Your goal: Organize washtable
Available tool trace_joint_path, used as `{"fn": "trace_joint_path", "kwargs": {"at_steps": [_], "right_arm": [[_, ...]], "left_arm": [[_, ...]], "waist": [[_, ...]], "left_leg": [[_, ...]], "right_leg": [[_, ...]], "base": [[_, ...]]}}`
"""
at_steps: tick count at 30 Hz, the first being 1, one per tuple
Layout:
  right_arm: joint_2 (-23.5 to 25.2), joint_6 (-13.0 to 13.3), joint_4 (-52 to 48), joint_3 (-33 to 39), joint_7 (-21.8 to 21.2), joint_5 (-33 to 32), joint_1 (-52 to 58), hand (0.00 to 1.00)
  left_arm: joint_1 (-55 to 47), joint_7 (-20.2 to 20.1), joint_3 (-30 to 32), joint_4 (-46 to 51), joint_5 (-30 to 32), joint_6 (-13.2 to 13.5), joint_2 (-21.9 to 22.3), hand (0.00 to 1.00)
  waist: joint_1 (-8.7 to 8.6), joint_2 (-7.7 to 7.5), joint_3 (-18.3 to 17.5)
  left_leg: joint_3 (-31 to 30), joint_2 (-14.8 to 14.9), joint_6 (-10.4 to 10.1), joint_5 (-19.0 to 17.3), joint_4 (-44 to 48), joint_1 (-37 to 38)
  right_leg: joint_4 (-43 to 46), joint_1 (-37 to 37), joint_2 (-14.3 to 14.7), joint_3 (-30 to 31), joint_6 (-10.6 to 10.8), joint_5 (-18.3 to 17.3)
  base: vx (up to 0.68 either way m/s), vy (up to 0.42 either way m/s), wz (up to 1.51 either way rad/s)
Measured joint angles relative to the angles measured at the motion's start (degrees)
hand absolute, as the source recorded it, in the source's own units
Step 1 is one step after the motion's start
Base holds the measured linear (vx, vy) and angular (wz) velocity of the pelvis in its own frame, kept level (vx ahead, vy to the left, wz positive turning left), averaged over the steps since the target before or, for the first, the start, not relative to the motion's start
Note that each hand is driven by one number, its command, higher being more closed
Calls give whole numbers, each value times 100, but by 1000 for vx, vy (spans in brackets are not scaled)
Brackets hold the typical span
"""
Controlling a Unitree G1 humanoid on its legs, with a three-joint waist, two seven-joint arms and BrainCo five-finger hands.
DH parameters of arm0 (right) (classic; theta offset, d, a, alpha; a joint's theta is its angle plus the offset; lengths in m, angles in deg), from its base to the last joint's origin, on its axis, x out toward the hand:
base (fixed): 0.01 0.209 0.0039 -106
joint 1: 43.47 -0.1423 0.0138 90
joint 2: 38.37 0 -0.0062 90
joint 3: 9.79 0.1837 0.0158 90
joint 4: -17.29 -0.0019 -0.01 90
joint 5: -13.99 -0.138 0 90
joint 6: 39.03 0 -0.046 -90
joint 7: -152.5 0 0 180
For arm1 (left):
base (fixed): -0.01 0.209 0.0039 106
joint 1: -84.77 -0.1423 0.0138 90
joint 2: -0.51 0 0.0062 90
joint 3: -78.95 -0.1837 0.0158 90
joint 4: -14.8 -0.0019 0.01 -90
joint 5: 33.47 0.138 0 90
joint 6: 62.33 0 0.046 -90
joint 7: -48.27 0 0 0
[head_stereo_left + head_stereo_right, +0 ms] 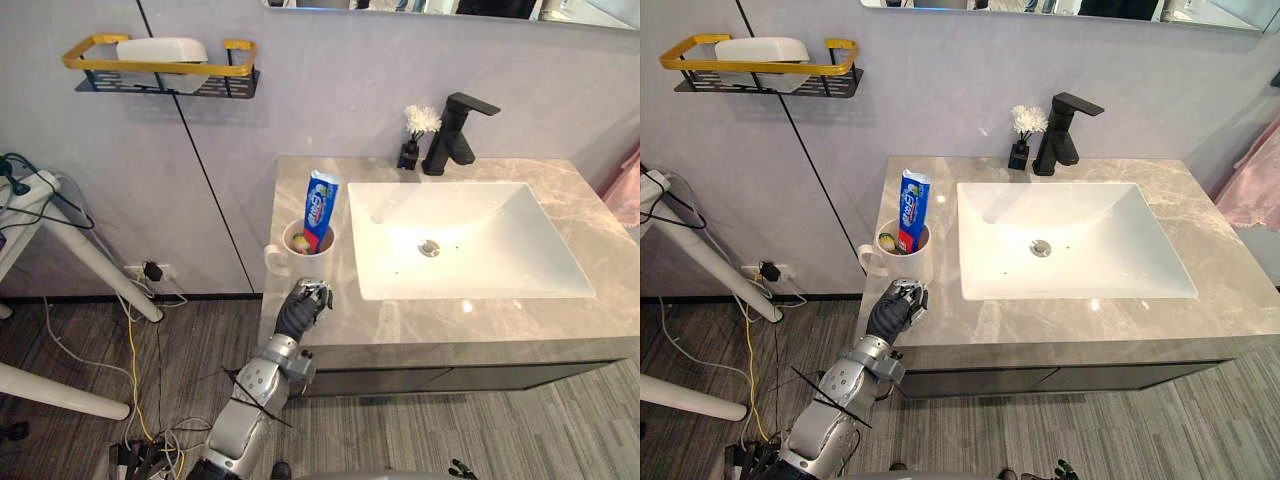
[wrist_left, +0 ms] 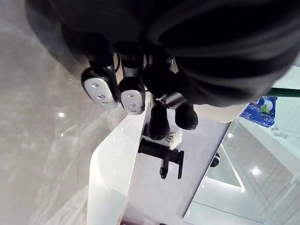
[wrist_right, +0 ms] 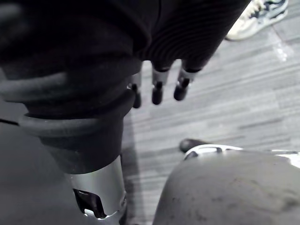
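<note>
Left hand (image 1: 305, 303) is seen curled shut and empty on the countertop's (image 1: 560, 320) near-left edge, just beside the white cup (image 1: 288, 258). The cup is set at the left rim with the toothpaste tube (image 1: 320, 205) upright inside. A narrow bare strip separates it from the sink (image 1: 480, 225), with wider room along the near edge. Right hand (image 3: 158, 91) is held relaxed, fingers straight, over the floor.

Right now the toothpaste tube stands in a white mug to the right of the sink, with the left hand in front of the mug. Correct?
No: the left eye view shows the white mug, toothpaste tube standing in it, to the left of the sink, left hand in front.
</note>
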Motion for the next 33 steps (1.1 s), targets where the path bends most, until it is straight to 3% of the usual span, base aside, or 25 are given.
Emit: {"fn": "trace_joint_path", "kwargs": {"at_steps": [8,26,33], "right_arm": [[80,3,-179,-17,-3,-3,15,0],[95,5,-819,-270,-106,1,115,0],[170,10,-1141,-396,-121,0,172,0]], "left_arm": [[273,120,-6,-130,-4,2,1,100],[600,504,307,-307,-3,-7,163,100],[1169,674,538,-308,77,-16,352,100]], "waist": [[-4,-93,66],[-7,-121,159],[7,-120,193]], "left_leg": [[19,1,1,0,-3,0],[254,19,1,0,8,-19],[336,57,-7,-9,239,-371]], "right_leg": [[-4,-9,-2,11,13,8],[-25,-143,-8,203,38,94],[-1,-423,-20,352,38,167]], "base": [[0,0,0],[-23,1,-6],[-18,-8,-6]]}}
